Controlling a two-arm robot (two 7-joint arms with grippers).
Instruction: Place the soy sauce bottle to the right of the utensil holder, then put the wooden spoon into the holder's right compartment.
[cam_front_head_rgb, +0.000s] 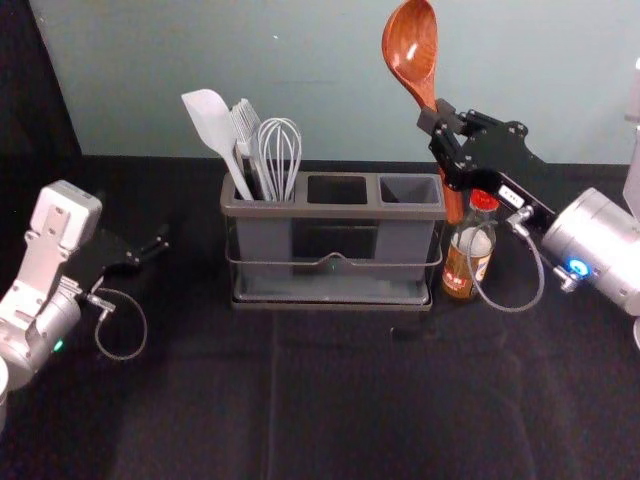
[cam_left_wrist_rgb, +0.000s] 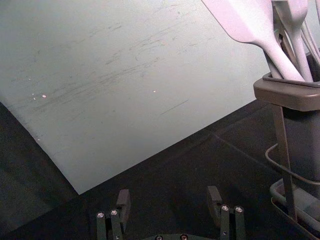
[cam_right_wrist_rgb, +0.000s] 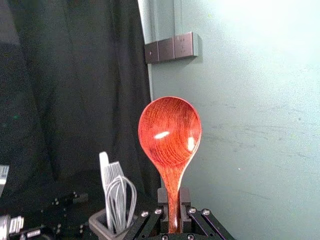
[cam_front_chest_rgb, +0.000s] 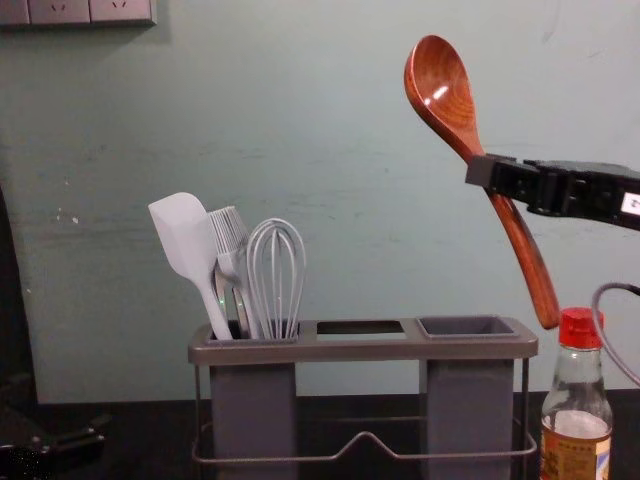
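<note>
A black curtain hangs at the far left. The left gripper is at the left, low over the black table and well apart from the holder. Its jaws are wide, with a big gap between them. In the chest view, dark wall sockets are up high at the left on the far wall.

The utensil holder stands in the middle. Its left compartment has a white spatula, a fork and a whisk. They all stick up out of the top. The spatula leans to the left.

Next is the wooden spoon, up in the air. Its round end is up and leans left, and its handle slants down to the right. In the chest view, the handle's tip is just past the holder's right end, near the bottle's red cap.

The right gripper comes in from the right, higher than the holder. Its jaws are closed around the spoon's handle, just under the round part.

The soy sauce bottle stands upright on the table, just to the right of the holder.
</note>
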